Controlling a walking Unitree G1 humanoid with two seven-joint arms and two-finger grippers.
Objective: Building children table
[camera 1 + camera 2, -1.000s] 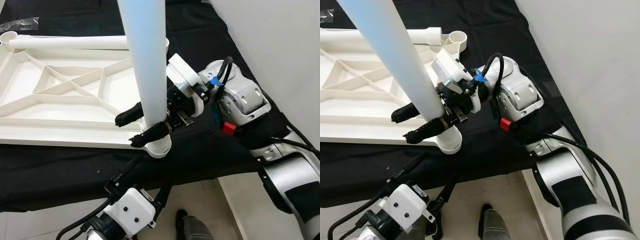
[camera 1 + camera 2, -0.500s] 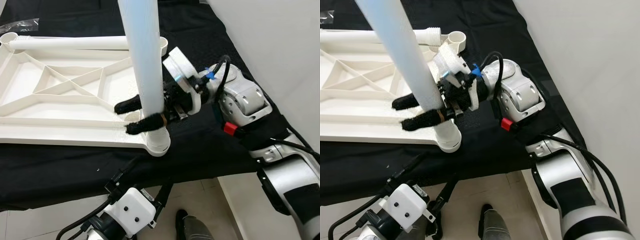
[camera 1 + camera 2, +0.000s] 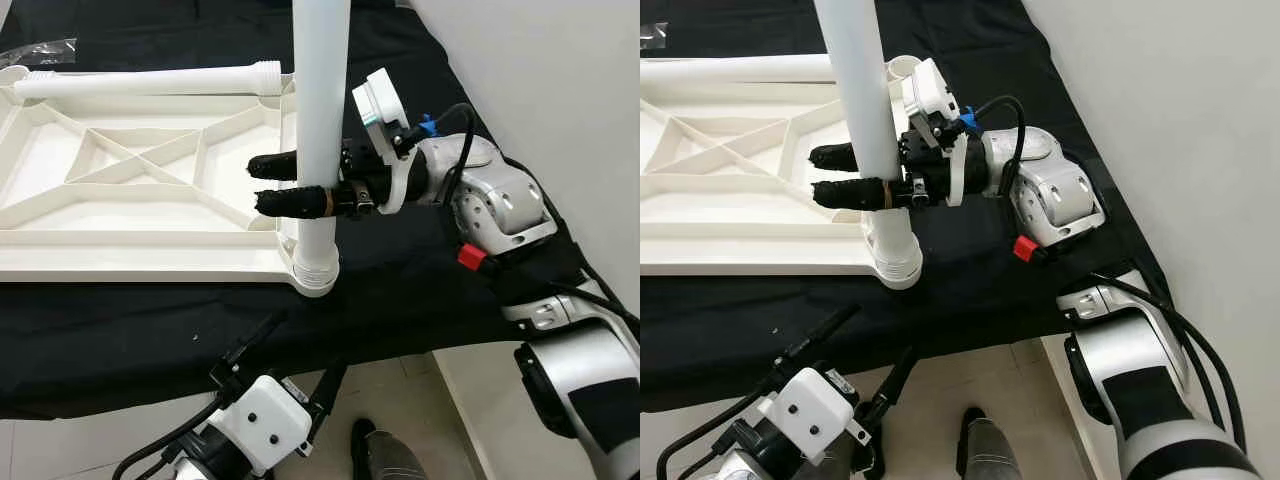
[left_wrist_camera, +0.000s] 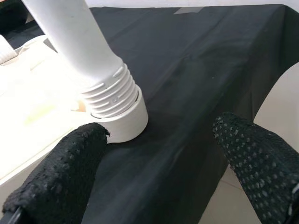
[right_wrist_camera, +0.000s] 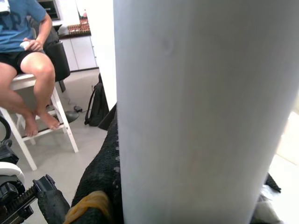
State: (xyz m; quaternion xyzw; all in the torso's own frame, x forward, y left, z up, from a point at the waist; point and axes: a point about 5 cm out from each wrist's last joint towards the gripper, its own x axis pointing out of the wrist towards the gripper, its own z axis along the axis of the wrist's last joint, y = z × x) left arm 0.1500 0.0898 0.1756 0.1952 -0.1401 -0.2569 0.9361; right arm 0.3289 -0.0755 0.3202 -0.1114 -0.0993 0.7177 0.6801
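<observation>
One table leg (image 3: 320, 110) upright, right gripper (image 3: 290, 183) clamping it; left gripper (image 4: 154, 172) spread apart.

Upright leg (image 3: 318, 120) top cut off by frame.

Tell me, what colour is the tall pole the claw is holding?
White. The table leg shows best in the right eye view, gripped by the right claw.

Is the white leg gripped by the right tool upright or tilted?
Upright: the white leg stands vertically in the tabletop's corner socket, with the right tool clamped around it.
</observation>
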